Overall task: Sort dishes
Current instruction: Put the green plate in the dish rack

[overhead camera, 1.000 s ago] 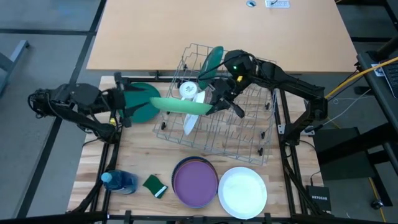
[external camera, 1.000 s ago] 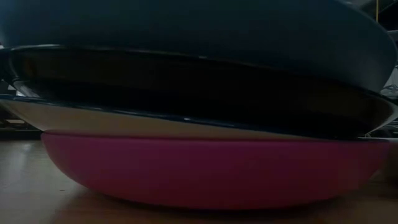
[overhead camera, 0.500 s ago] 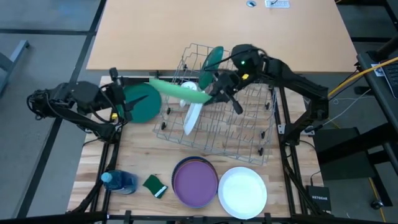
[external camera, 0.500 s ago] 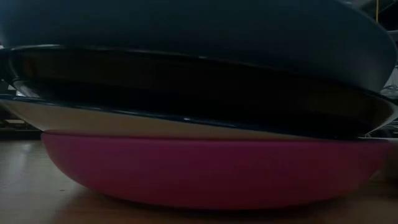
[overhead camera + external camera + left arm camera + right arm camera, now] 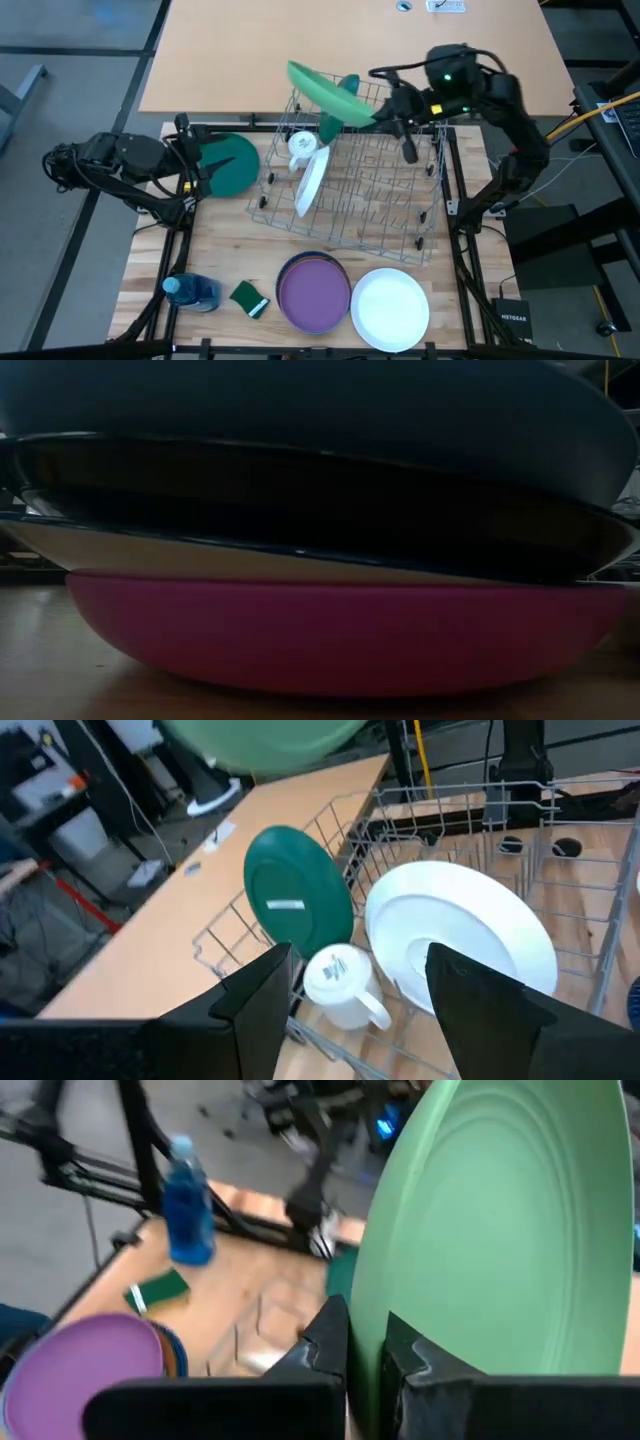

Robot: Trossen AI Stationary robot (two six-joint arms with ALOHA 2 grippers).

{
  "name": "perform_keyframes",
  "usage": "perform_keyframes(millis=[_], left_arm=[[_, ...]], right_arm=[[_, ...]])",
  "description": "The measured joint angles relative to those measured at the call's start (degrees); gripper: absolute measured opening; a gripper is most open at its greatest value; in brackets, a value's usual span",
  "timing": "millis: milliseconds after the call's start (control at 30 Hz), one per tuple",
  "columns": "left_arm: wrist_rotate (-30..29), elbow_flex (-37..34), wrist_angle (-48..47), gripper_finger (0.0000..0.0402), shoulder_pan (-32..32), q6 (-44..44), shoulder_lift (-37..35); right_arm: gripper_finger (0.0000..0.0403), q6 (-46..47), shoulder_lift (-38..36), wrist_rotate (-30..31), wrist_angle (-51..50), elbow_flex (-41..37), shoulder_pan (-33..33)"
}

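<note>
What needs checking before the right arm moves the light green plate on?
1. Right gripper shut on the light green plate: ok.
2. Plate lifted clear of the rack: ok.
3. Left gripper open, empty, at the rack's left end: ok.
4. Dark green plate, white plate and mug standing in the rack: ok.
5. Matching light green stack to drop onto: none in view.

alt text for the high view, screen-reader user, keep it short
Seen from above, the right gripper holds a light green plate lifted over the far edge of a wire dish rack, which still has a white plate, a dark green plate and a mug. The open left gripper waits by another dark green plate.
</note>
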Motion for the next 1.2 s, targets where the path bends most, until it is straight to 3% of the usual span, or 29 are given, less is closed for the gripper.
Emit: perform_keyframes(millis=[267,633,800,967,1200], left_arm=[[0.0,-0.2,-3.7,0.0219,0.0,-6.2,0.2],[0.0,-0.2,-5.7,0.0219,0.0,-8.6,1.1],[0.0,-0.2,-9.1,0.0219,0.0,-9.6,1.8],[0.0,-0.2,-9.2,0.0219,0.0,-10.7,2.9],[0.0,-0.2,-9.1,0.0219,0.0,-10.7,5.1]], right_arm=[[0.0012,7.0,-4.0,15.2,-13.6,-1.9,-0.3],[0.0012,16.9,-9.6,23.8,-21.5,-1.9,-0.2],[0.0012,20.8,-15.6,26.4,-20.7,-6.2,-0.2],[0.0012,23.9,-24.7,28.6,-11.4,-20.8,-0.2],[0.0012,24.0,-42.4,27.8,19.7,-56.0,-0.2]])
